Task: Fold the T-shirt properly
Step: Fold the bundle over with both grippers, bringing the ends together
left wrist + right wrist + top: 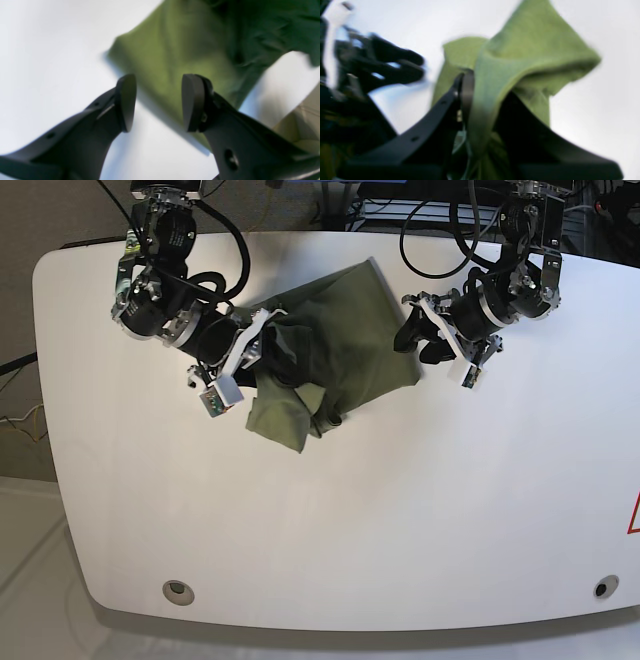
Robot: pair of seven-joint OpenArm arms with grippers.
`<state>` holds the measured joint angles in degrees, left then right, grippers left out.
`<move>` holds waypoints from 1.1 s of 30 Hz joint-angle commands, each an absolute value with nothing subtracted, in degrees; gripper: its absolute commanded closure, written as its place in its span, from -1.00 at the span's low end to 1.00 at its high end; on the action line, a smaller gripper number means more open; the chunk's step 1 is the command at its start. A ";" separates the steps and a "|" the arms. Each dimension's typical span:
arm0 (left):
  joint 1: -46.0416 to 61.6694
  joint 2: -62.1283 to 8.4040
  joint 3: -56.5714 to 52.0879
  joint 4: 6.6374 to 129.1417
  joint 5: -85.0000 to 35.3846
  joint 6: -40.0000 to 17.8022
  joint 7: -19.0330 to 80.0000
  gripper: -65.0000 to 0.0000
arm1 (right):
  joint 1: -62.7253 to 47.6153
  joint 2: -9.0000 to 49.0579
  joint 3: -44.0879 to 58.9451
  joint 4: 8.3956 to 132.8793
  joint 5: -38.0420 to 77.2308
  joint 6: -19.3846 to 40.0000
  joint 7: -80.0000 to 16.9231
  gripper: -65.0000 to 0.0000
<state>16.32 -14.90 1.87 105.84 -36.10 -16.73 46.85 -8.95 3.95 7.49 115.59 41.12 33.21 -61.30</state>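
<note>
Right gripper clamped on a bunched fold of the shirt, jaws narrow around the cloth, probably to lift and drag that side across. Left gripper hovering off the shirt's far edge with jaws part open and empty, likely lined up to take that hem. Shirt lying on the white surface between the two arms, olive-green, crumpled and partly doubled over itself, one corner pointing toward the near edge. Far from neatly folded.
</note>
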 commanded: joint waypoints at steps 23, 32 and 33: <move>13.85 -15.86 -0.65 107.11 -37.44 -17.13 45.85 0.15 | -3.13 0.98 -5.10 104.55 27.75 32.86 -57.11 1.00; 13.45 -15.99 -1.80 107.25 -37.76 -17.22 45.32 0.14 | -3.02 0.03 -10.35 104.44 20.70 32.06 -54.35 1.00; 13.51 -15.90 -2.05 107.44 -37.71 -17.13 45.22 0.14 | -2.95 0.13 -10.77 104.53 20.54 31.75 -54.09 0.88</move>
